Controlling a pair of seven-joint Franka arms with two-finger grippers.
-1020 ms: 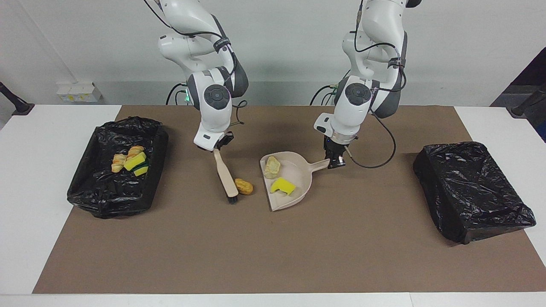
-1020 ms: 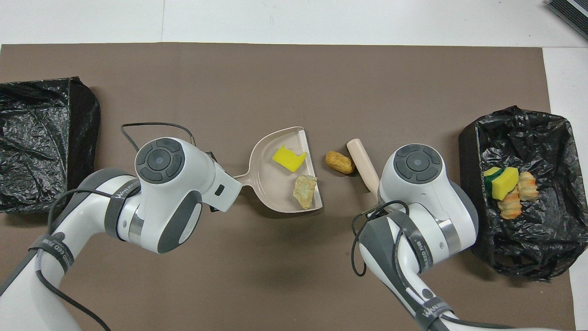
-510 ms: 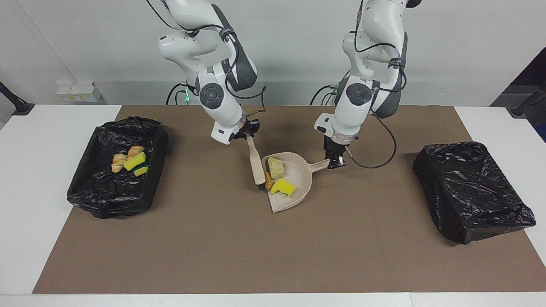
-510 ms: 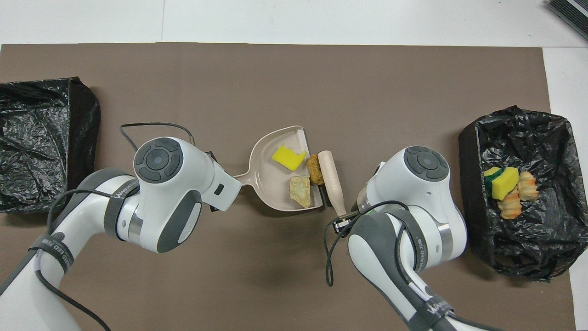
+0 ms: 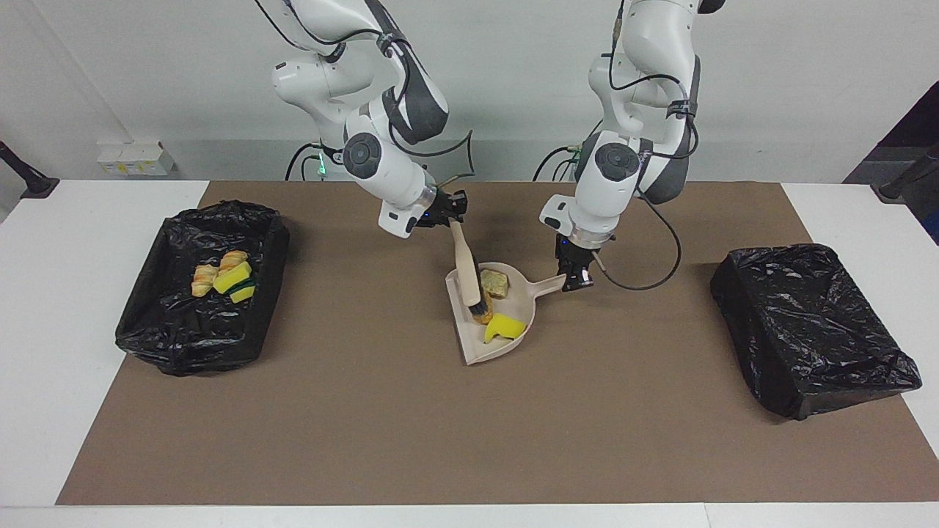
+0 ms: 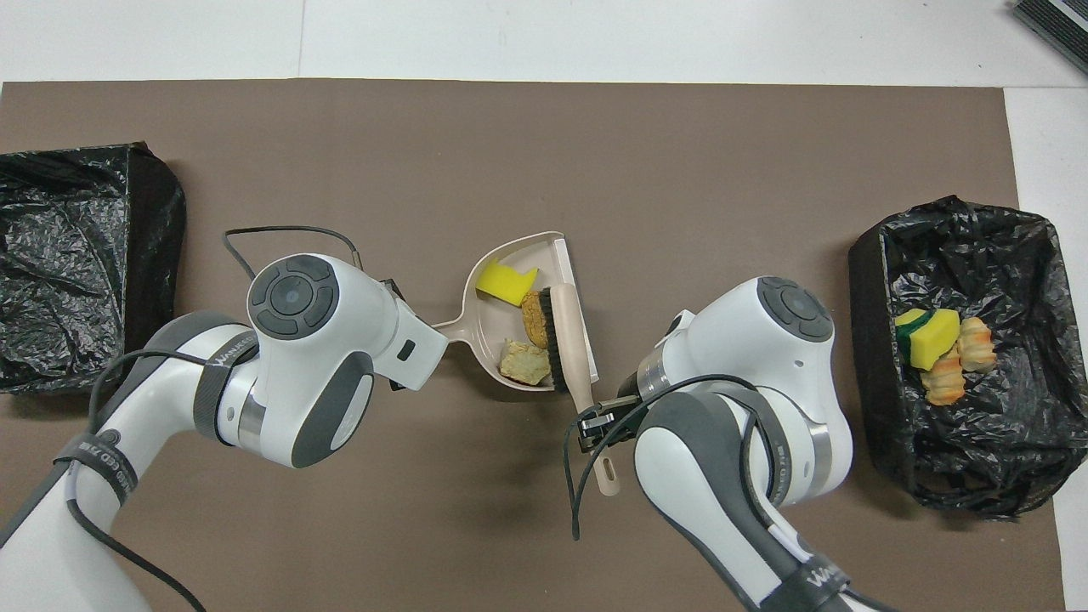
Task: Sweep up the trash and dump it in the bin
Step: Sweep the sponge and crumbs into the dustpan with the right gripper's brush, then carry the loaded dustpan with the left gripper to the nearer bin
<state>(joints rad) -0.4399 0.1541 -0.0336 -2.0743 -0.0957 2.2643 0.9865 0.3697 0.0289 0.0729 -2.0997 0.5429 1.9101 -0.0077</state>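
Note:
The beige dustpan (image 5: 475, 350) lies mid-table on the brown mat. My left gripper (image 5: 576, 278) is shut on its handle; in the overhead view the wrist hides it. My right gripper (image 5: 452, 218) is shut on the beige brush (image 5: 466, 273), whose black bristles stand inside the pan. The brush also shows in the overhead view (image 6: 571, 344), with my right gripper (image 6: 595, 416) on its handle. The pan (image 6: 489, 327) holds three pieces of trash: a yellow sponge chunk (image 6: 503, 283), a tan bread roll (image 6: 535, 309) against the bristles, and a pale lump (image 6: 524, 362).
A black-lined bin (image 5: 191, 345) at the right arm's end of the table holds several sponge and croissant pieces (image 5: 224, 279); it also shows in the overhead view (image 6: 1003, 442). A second black-bagged bin (image 5: 810, 326) stands at the left arm's end.
My right gripper swept the brush toward the dustpan and pushed the bread roll from the mat into the pan. The sponge and lump shifted deeper in. The left arm held still.

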